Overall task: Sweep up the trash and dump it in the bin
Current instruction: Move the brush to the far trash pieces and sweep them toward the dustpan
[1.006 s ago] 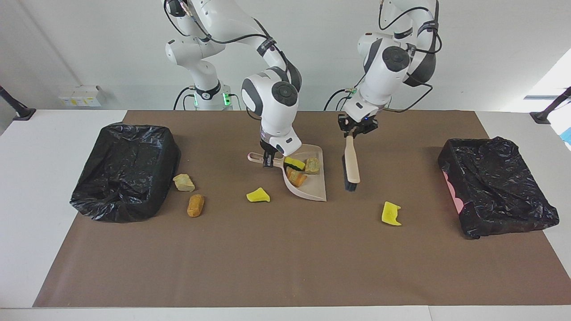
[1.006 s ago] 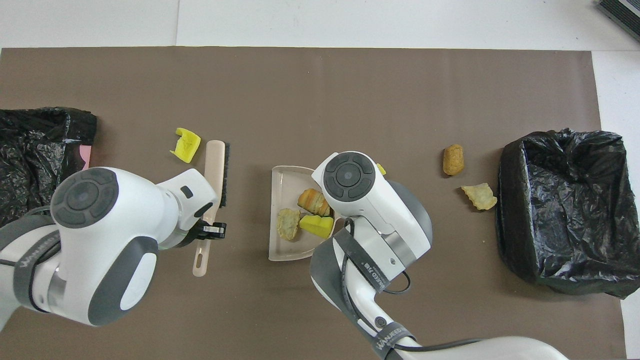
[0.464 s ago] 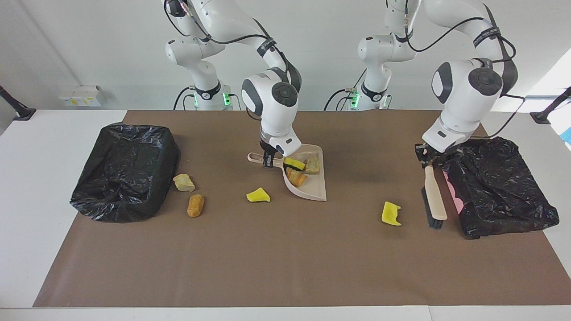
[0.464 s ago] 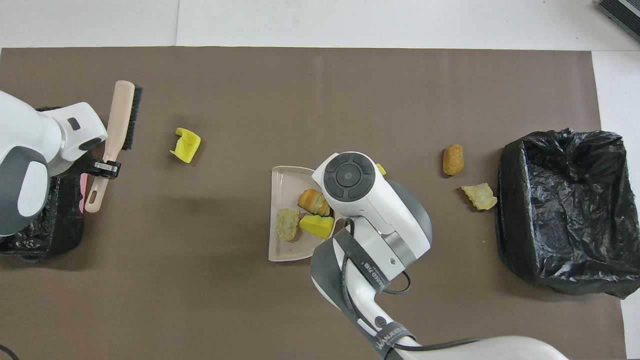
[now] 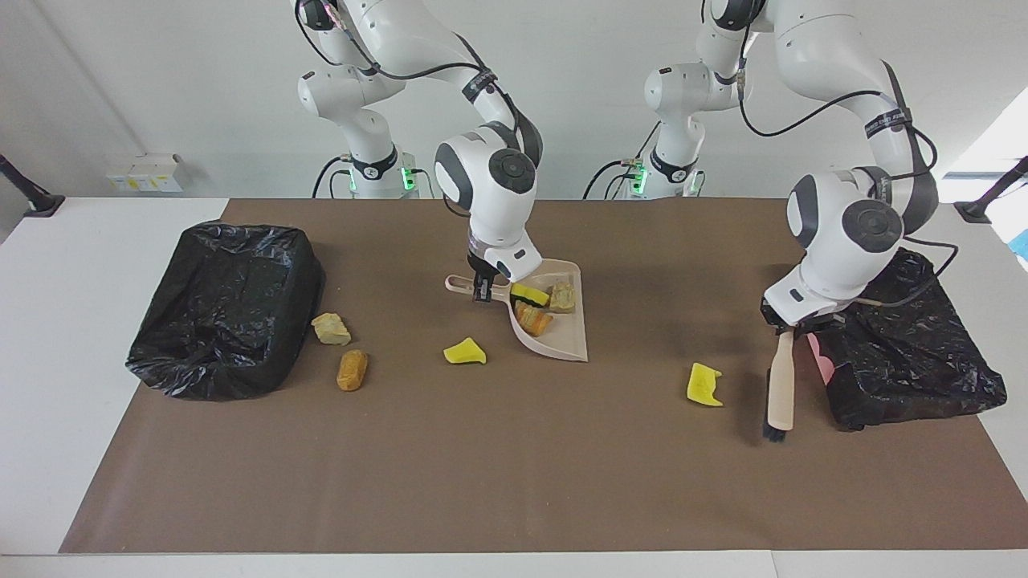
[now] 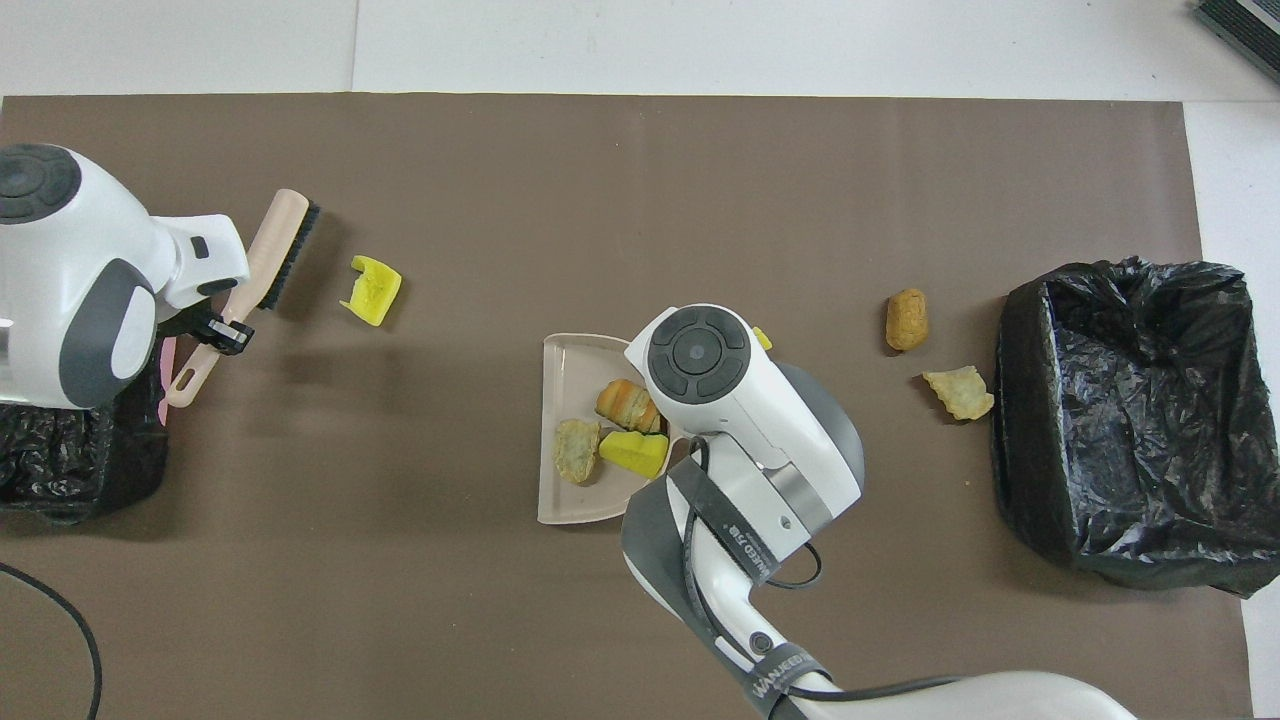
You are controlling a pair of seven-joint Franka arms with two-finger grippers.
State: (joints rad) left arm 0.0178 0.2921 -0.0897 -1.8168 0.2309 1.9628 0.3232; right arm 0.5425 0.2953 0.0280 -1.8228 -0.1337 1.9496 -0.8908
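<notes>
My right gripper (image 5: 483, 289) is shut on the handle of the beige dustpan (image 5: 558, 337), which rests on the mat mid-table. In the pan (image 6: 562, 380) lie three scraps of trash: yellow (image 5: 530, 294), tan (image 5: 562, 297) and orange (image 5: 534, 320). My left gripper (image 5: 792, 325) is shut on the brush (image 5: 781, 385), bristle end down by the mat, between a loose yellow scrap (image 5: 704, 384) and the bin (image 5: 923, 377) at the left arm's end. From above, the brush (image 6: 282, 248) slants beside that scrap (image 6: 372, 290). Another yellow scrap (image 5: 464, 352) lies beside the pan.
A second black-lined bin (image 5: 229, 309) stands at the right arm's end of the table. Beside it lie a tan scrap (image 5: 330, 328) and an orange-brown lump (image 5: 352, 369). The brown mat (image 5: 514, 482) covers the table's middle.
My left arm has carried the brush from beside the dustpan past the yellow scrap to the bin at its end, then swung its bristle end toward the scrap. The right arm stayed still.
</notes>
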